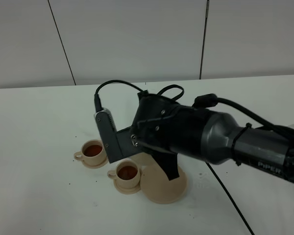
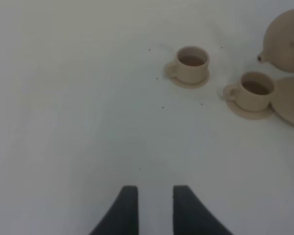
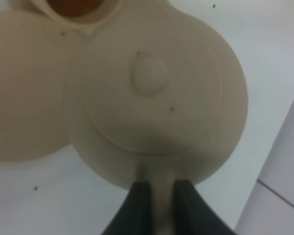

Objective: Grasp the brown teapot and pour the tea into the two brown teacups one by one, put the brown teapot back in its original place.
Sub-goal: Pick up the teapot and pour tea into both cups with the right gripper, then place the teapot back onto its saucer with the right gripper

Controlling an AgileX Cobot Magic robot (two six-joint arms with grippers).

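White tabletop (image 1: 34,122) is filling the scene, backed by pale wall panels. At its centre, the brown teapot (image 3: 157,93) is hanging in the air, pinched at its loop handle by the right gripper (image 3: 157,188), whose dark fingers are pressing together on either side of the handle. From the wrist camera the knobbed lid is facing up, so the pot is sitting roughly level rather than tipping. Beside and below it, the wide round saucer (image 1: 161,188) that is its original place is lying bare. Just beside that saucer, the two brown teacups are standing on their small saucers, the nearer cup (image 1: 127,172) and the farther cup (image 1: 92,150), and both are showing reddish tea inside. The high camera is mostly blocked by the right arm, so how high the pot is hanging over the saucer is hard to judge. Well apart, the left gripper (image 2: 154,208) is hovering over bare table with its fingers slightly spread, holding nothing. Pouring appears finished; the return step seems in hand, and next is calling for centring the pot over the wide saucer, lowering gently, then releasing.
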